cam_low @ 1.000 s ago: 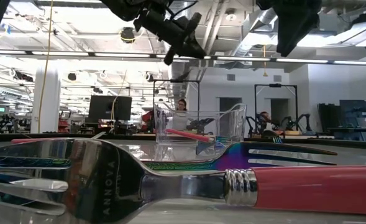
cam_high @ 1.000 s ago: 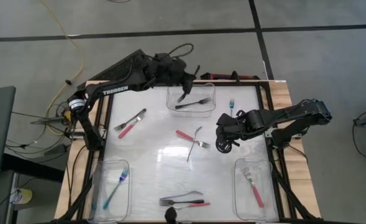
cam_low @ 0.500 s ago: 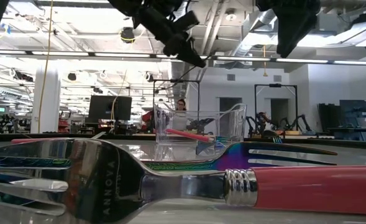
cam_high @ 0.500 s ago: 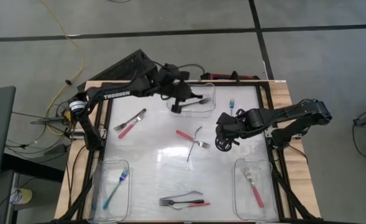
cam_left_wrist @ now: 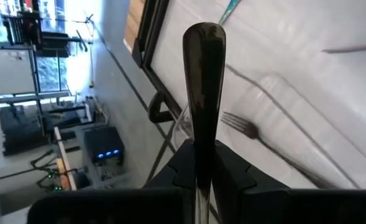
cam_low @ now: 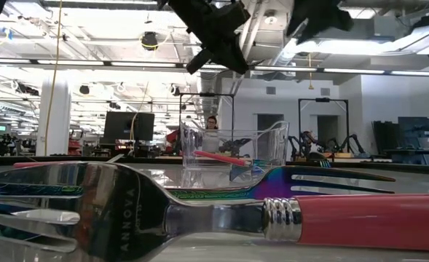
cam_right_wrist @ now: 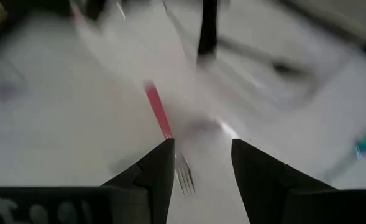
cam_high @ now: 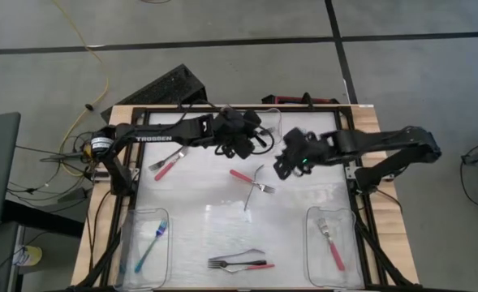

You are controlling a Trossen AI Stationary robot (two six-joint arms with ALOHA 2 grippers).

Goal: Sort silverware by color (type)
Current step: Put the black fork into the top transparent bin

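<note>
My left gripper (cam_high: 243,142) hovers at the near wall of the far clear bin (cam_high: 263,122), shut on a dark utensil (cam_left_wrist: 202,93). A dark fork (cam_left_wrist: 245,127) lies inside that bin. My right gripper (cam_high: 291,160) is open above the table's middle right, over a red-handled fork (cam_high: 240,176) that lies crossed with a silver utensil (cam_high: 253,188). Another red-handled piece (cam_high: 170,162) lies at the left, and a blue fork (cam_high: 301,135) at the far right. Several utensils (cam_high: 239,262) lie at the near edge. My left gripper pinches the dark utensil between its two shut fingers (cam_left_wrist: 183,171), along its length. The smooth rounded handle end (cam_left_wrist: 202,43) sticks out past the fingertips. The utensil is lifted clear of the table and slants downward (cam_low: 225,58).
A clear bin near left (cam_high: 145,247) holds a blue fork (cam_high: 151,242). A clear bin near right (cam_high: 332,247) holds a red-handled fork (cam_high: 333,243). A black frame (cam_high: 348,146) edges the white table. Both arms are close together over the far middle.
My left gripper, holding the dark utensil, has moved from above the far bin toward the near edge and now stands at the bin's near wall. My right gripper has moved toward the far edge, closer to the left gripper.
</note>
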